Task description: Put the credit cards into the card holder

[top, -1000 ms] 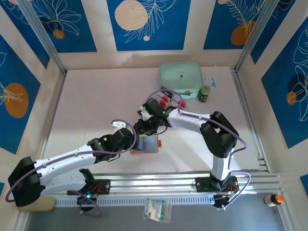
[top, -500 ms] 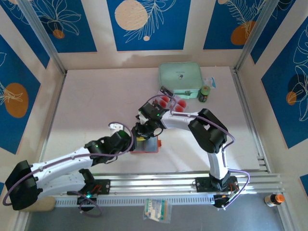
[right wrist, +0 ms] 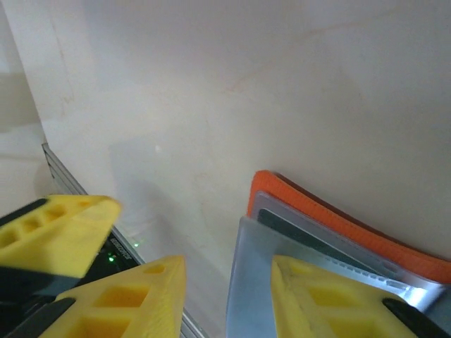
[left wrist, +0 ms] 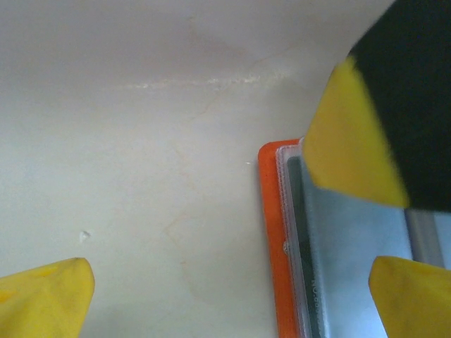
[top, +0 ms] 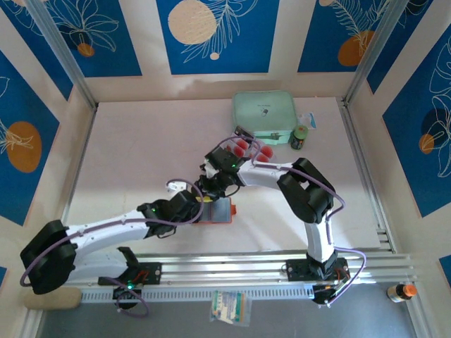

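Two grippers meet over the card holder (top: 221, 211), which lies open on the counter (top: 141, 155) near the front rail, between the two arms. From the top camera this meeting place is hard to read: the left gripper (top: 200, 205) and the right gripper (top: 211, 188) are dark and crowded together, they cover the left part of the holder, and I cannot tell there how their fingers stand.

The wrist cameras give more. In the left wrist view the two yellow fingertips (left wrist: 44, 296) sit at the bottom corners, wide apart, with nothing between them except bare counter and the orange edge of the holder, so the left gripper is open. The holder is cut off by the frame at the right and the bottom; its clear sleeves show beside the orange border, and a black and yellow finger of the other arm hangs over them, blurred. In the right wrist view the yellow fingers (right wrist: 320, 299) stand apart with a gap. The grey edge of a clear sleeve reaches into this gap, and one finger lies over the sleeve while the other is clear of it, so this gripper looks open too. The orange cover curves behind the sleeves.

Farther back, some round red things show just in front of a mint-green case (top: 264, 113); the right arm and its cable hide part of them, and how many there are I cannot count.
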Robot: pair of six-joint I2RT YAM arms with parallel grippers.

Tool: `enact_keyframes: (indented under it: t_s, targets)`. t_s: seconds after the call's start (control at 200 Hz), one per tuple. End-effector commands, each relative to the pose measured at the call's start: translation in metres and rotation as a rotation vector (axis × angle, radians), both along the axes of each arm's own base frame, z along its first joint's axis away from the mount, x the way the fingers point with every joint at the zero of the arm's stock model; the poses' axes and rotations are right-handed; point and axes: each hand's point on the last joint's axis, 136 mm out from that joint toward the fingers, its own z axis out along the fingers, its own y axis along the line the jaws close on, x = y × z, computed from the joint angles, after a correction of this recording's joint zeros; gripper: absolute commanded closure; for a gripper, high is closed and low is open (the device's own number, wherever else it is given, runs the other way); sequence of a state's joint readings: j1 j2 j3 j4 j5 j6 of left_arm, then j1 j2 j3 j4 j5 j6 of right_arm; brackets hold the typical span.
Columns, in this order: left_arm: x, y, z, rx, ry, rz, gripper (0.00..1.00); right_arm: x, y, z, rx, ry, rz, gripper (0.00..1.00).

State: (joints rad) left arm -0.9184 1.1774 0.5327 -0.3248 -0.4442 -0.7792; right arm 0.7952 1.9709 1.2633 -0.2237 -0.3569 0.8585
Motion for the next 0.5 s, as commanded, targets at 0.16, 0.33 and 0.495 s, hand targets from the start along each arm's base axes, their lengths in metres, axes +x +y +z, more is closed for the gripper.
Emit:
enact_keyframes:
  t_s: [0.16, 0.33, 0.495]
  targets:
    - [0.011, -0.013, -0.01, 0.039, 0.028, -0.013, 0.0, 0.004, -0.022, 0.036, 0.054, -0.043, -0.04, 0.64]
    - [0.008, -0.005, -0.015, 0.058, 0.04, 0.015, 0.0, 0.0, -0.055, 0.033, -0.016, -0.088, -0.072, 0.64]
    - [0.004, 0.004, -0.019, 0.073, 0.049, 0.043, 0.0, -0.006, -0.087, 0.024, -0.148, -0.152, -0.053, 0.64]
